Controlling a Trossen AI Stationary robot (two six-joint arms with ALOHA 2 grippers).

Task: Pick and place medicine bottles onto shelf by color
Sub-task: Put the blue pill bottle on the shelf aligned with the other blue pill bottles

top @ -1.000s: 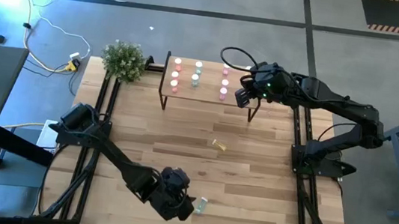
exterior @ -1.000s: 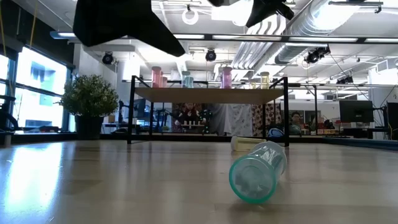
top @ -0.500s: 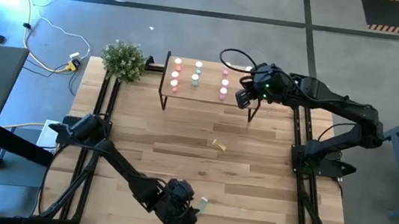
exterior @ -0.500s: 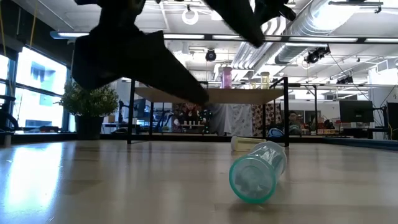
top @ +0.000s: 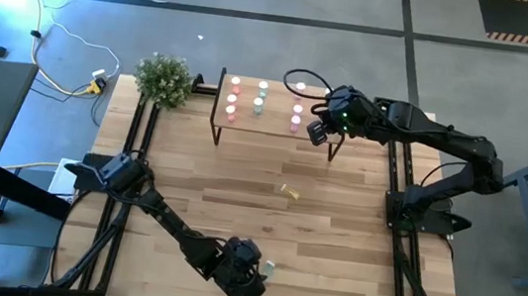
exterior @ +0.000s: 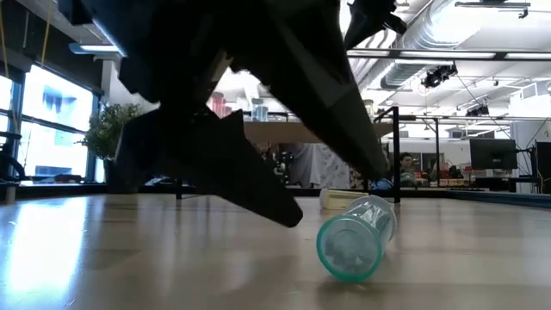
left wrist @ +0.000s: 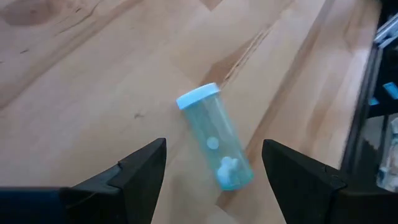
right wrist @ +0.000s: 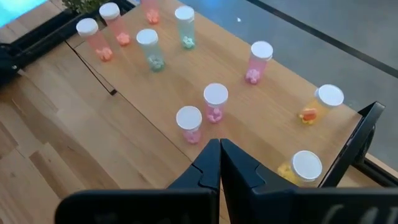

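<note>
A mint-green medicine bottle (left wrist: 214,144) lies on its side on the wood table near its front edge, also seen in the low view (exterior: 353,241). My left gripper (left wrist: 214,180) hangs open just above it, one finger on either side, touching nothing. A yellow bottle (top: 290,192) lies on its side mid-table. The shelf (top: 272,119) stands at the far edge with red, mint, pink and yellow bottles upright on it (right wrist: 216,99). My right gripper (right wrist: 219,152) hovers shut over the shelf's right part.
A small potted plant (top: 163,79) stands at the table's far left corner beside the shelf. Black frame rails (top: 134,153) run along the table's left and right sides. Bare planks lie between the shelf and the lying bottles.
My left gripper has come down toward the mint-green bottle and a little toward the table's near edge, still open. The bottle has stayed where it lay.
</note>
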